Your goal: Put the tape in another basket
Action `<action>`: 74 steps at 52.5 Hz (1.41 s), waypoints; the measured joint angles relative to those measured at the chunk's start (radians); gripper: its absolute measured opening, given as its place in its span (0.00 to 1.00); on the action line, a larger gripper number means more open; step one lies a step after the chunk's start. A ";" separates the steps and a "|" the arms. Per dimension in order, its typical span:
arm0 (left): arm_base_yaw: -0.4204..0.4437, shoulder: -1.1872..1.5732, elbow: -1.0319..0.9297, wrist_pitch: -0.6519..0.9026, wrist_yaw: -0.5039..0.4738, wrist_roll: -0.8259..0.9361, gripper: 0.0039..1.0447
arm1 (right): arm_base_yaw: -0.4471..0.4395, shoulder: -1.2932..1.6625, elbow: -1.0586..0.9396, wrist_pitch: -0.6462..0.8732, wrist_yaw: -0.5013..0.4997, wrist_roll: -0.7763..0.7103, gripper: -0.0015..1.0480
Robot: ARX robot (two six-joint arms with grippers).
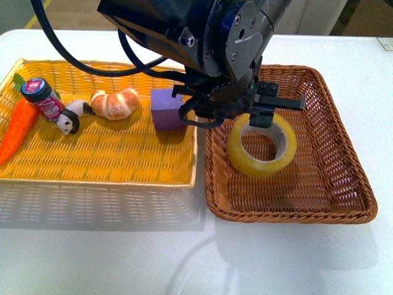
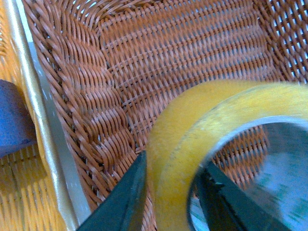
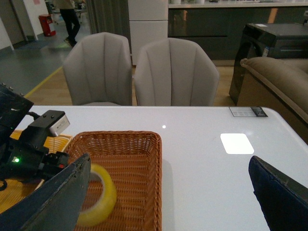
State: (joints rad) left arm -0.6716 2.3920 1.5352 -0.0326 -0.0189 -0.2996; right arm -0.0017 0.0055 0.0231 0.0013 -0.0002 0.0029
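A wide roll of translucent yellow packing tape (image 1: 262, 147) with a white inner core is inside the dark brown rectangular woven wicker basket (image 1: 288, 215), in the half of it nearer the counter's far edge and closer to its left wall. The roll is tilted, its open centre facing up and toward the counter's near edge; whether it touches the basket floor cannot be told. The left gripper (image 1: 261, 118) comes down on it from above and is opening around the roll's wall. In the left wrist view one dark finger (image 2: 126, 199) is at the outside of the yellow band and the other sits inside the core. The right gripper (image 3: 168, 162) is held up over the counter's near side with its two fingers spread wide, gripping nothing. The basket sits near the middle of the white counter (image 1: 123, 258), just beside a bright yellow woven tray (image 1: 98, 182) that reaches toward the left edge. That tray holds a purple foam block (image 1: 167, 109) at its end next to the basket, then a croissant (image 1: 115, 103), a small panda toy (image 1: 72, 118), a pink-labelled bottle (image 1: 43, 98) and an orange plush carrot (image 1: 18, 129) toward the far-left corner.
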 joint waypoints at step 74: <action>0.541 -1.269 -1.433 1.043 -0.100 0.284 0.01 | 0.000 -0.001 0.000 0.000 -0.001 0.000 0.91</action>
State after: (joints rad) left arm -0.1310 1.1233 0.1020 1.0103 -0.1184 -0.0154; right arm -0.0017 0.0048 0.0231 0.0010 -0.0010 0.0029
